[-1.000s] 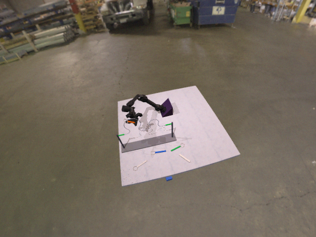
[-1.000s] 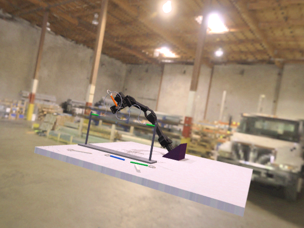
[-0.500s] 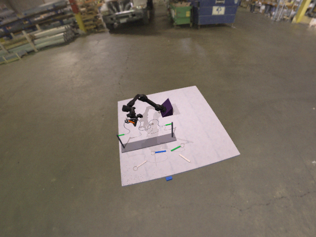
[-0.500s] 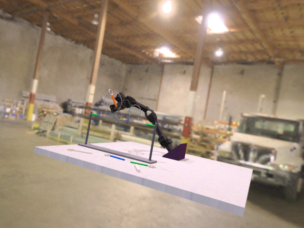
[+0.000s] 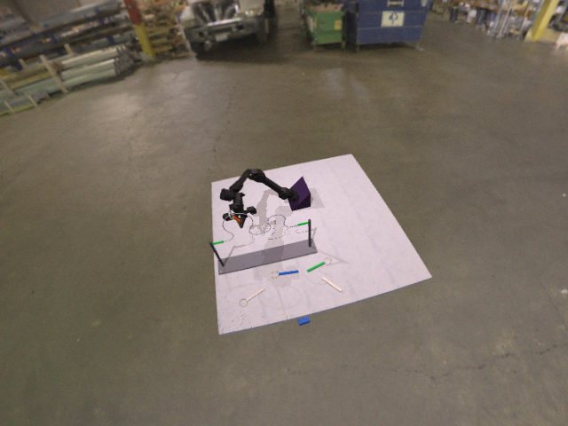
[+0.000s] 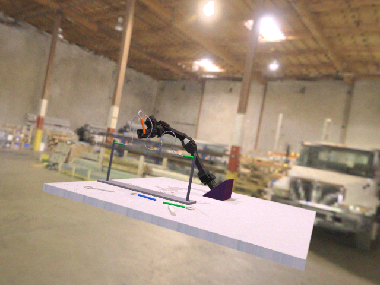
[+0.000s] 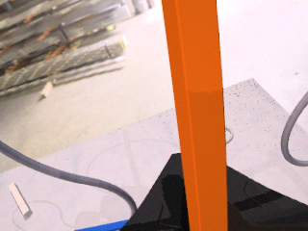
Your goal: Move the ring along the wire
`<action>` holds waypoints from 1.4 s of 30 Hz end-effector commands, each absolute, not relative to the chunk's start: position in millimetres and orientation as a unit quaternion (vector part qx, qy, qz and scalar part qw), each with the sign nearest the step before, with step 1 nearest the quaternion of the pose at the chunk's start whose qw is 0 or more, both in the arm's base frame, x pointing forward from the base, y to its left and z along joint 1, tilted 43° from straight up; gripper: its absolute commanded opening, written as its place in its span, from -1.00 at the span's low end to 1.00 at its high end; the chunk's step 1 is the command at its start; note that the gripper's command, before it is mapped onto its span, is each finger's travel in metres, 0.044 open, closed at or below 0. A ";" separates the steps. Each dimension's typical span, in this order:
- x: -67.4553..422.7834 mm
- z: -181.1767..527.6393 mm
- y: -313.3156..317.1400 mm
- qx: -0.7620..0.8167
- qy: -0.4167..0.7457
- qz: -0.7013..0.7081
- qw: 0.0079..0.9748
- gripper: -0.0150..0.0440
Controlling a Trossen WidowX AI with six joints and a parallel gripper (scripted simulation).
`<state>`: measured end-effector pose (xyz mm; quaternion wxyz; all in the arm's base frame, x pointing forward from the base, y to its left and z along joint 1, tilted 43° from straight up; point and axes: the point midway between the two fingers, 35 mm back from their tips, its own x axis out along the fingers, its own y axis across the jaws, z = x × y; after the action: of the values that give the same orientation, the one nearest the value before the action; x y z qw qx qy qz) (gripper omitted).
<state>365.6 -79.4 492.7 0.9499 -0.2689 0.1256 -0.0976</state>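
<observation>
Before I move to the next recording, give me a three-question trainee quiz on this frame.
1. True or false: the end effector grips the orange handle.
2. Which is the ring nearer: (a) left post, (b) right post?
3. What colour is the wedge at the arm's base?

Key: 1 true; 2 a; 3 purple.
</observation>
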 end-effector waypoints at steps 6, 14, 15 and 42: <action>365.3 494.6 -84.1 -0.325 0.120 -0.109 0.932 -1.00; 365.3 497.3 -87.4 -0.370 0.113 -0.117 0.914 -1.00; 365.3 497.7 -87.8 -0.376 0.112 -0.118 0.912 -1.00; 365.0 509.4 -96.4 -0.523 0.089 -0.142 0.836 -1.00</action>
<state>364.9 -95.0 509.3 0.8476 -0.5044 0.0896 -0.1383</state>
